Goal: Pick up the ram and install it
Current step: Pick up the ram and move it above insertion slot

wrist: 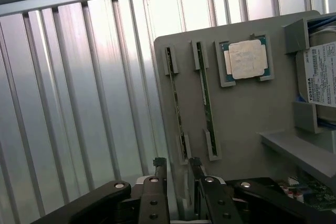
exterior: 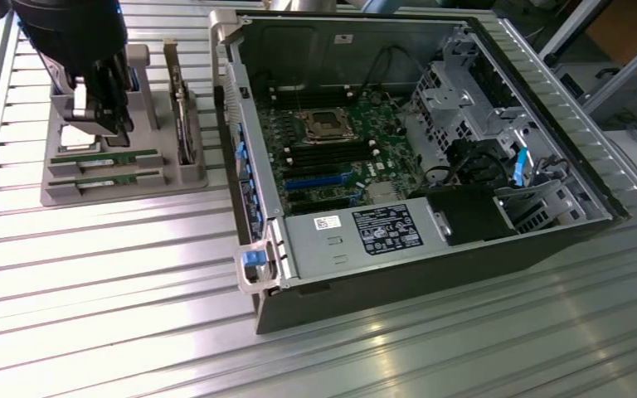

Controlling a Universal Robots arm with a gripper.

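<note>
your gripper [wrist: 177,165] hovers over the grey holder [wrist: 247,124] on the table [exterior: 109,282], its fingers [wrist: 160,167] slightly parted and holding nothing. the ram [wrist: 175,98] stands on edge in its slot in the holder, its near end in line with the gap between your fingers. a second ram stick [wrist: 206,93] sits in the slot just beside it, with the processor chip [wrist: 247,59] and the hard drive [wrist: 323,77] further along. the open computer case [exterior: 407,274] lies to the exterior view's right of the holder.
</note>
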